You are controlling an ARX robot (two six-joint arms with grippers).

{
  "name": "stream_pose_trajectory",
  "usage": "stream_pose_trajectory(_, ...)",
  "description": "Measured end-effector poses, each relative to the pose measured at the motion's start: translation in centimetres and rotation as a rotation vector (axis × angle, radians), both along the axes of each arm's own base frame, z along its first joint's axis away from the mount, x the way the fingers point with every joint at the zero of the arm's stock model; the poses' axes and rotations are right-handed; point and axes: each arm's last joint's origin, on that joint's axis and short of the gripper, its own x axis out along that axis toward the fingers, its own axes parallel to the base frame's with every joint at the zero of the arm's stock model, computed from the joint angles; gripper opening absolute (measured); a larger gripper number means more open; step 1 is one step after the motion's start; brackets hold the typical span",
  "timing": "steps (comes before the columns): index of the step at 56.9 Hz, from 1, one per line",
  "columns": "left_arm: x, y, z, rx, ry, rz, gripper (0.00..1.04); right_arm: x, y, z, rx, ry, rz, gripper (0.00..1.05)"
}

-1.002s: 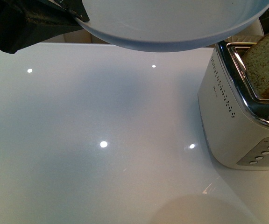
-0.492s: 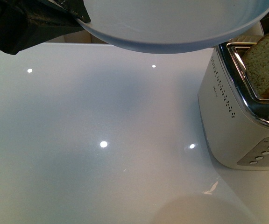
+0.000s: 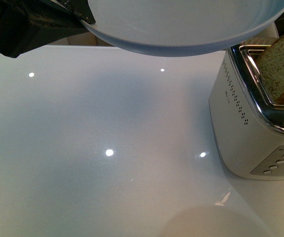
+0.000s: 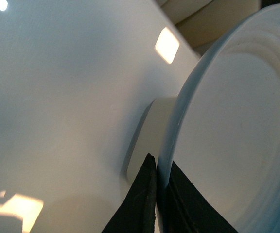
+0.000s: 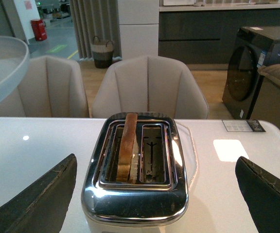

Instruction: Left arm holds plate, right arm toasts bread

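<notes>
The pale blue-grey plate [image 3: 181, 24] hangs above the table at the top of the front view, its rim pinched by my left gripper [image 3: 85, 17], which is shut on it. In the left wrist view the two black fingers [image 4: 142, 204] clamp the plate [image 4: 237, 121] edge-on. The bread [image 3: 280, 66] stands popped up in a slot of the toaster [image 3: 250, 128] at the right. From the right wrist view the bread [image 5: 127, 145] sits in one slot of the toaster [image 5: 135, 194]. My right gripper [image 5: 154, 194] is open, its fingers wide on either side of the toaster, holding nothing.
The glossy white table [image 3: 107, 148] reflects ceiling lights. Beige chairs [image 5: 149, 87] stand behind the table's far edge, and a dark appliance [image 5: 261, 68] stands further back. The toaster's buttons [image 3: 277, 165] face the front.
The left gripper and plate shifted very slightly between one second ago and half a second ago; nothing has moved since.
</notes>
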Motion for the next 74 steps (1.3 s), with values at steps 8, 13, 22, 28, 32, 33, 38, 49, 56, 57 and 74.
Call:
stream_pose_trajectory(8,0.0,0.8,1.2,-0.029,-0.082,0.000,0.03,0.0,0.0,0.0,0.000,0.000,0.000,0.96)
stream_pose_trajectory(13,0.1,2.0,1.7,-0.022,-0.095,0.004,0.03,0.0,0.0,0.0,0.000,-0.001,0.000,0.96)
stream_pose_trajectory(22,0.9,5.9,1.3,0.022,-0.085,0.038,0.03,0.0,0.0,0.0,0.000,-0.001,0.000,0.96)
stream_pose_trajectory(28,1.2,9.1,-0.1,0.055,-0.053,0.065,0.03,0.0,0.0,0.0,0.000,0.000,0.000,0.96)
stream_pose_trajectory(32,1.2,11.0,-1.3,0.079,-0.026,0.088,0.03,0.0,0.0,0.0,0.000,-0.001,0.000,0.96)
stream_pose_trajectory(33,1.2,11.5,-1.7,0.087,-0.019,0.091,0.03,0.0,0.0,0.0,0.000,0.000,0.000,0.96)
stream_pose_trajectory(38,1.3,14.2,-3.9,0.119,0.017,0.123,0.03,0.0,0.0,0.0,0.000,-0.001,0.000,0.96)
stream_pose_trajectory(49,1.4,18.8,-9.6,0.154,0.105,0.144,0.03,0.0,0.0,0.0,0.000,-0.001,0.000,0.96)
stream_pose_trajectory(56,1.3,20.2,-13.0,0.156,0.159,0.138,0.03,0.0,0.0,0.0,0.000,-0.001,0.000,0.96)
stream_pose_trajectory(57,1.3,20.4,-13.5,0.158,0.168,0.135,0.03,0.0,0.0,0.0,0.000,-0.001,0.000,0.96)
stream_pose_trajectory(74,0.9,21.1,-19.7,0.156,0.268,0.068,0.03,0.0,0.0,0.0,0.000,-0.001,0.000,0.96)
